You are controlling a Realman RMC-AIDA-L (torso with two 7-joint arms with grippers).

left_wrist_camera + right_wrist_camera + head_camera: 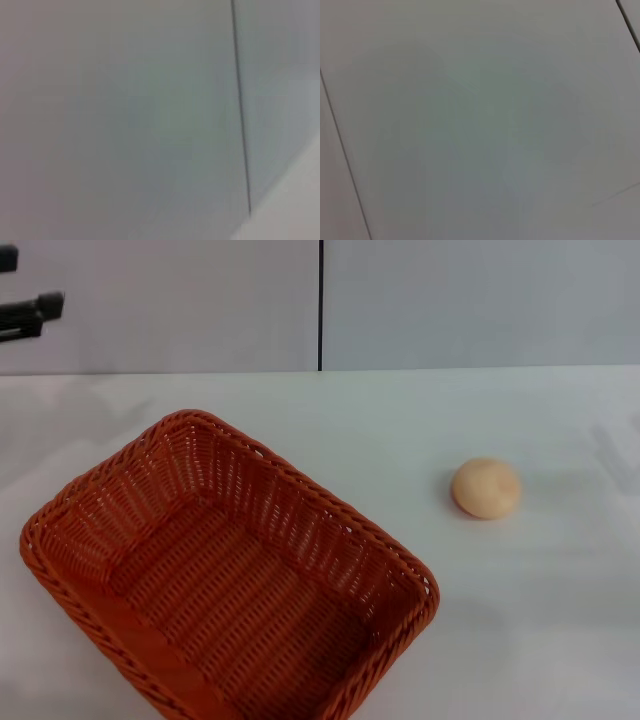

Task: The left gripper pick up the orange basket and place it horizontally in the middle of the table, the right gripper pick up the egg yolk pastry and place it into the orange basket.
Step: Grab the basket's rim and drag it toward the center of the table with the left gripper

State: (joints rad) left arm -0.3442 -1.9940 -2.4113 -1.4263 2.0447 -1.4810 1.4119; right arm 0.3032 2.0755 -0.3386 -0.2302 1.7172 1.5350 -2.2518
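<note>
Head view: orange basket [225, 575] long axis diagonal, upright.

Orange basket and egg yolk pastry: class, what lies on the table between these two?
Nothing. In the head view, only bare white table separates the orange basket from the egg yolk pastry; they sit apart, not touching.

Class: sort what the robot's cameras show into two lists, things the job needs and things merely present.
Needed:
orange basket, lying askew
egg yolk pastry, apart from the basket
table
left end effector, raised at the far left

Merely present:
grey wall
</note>
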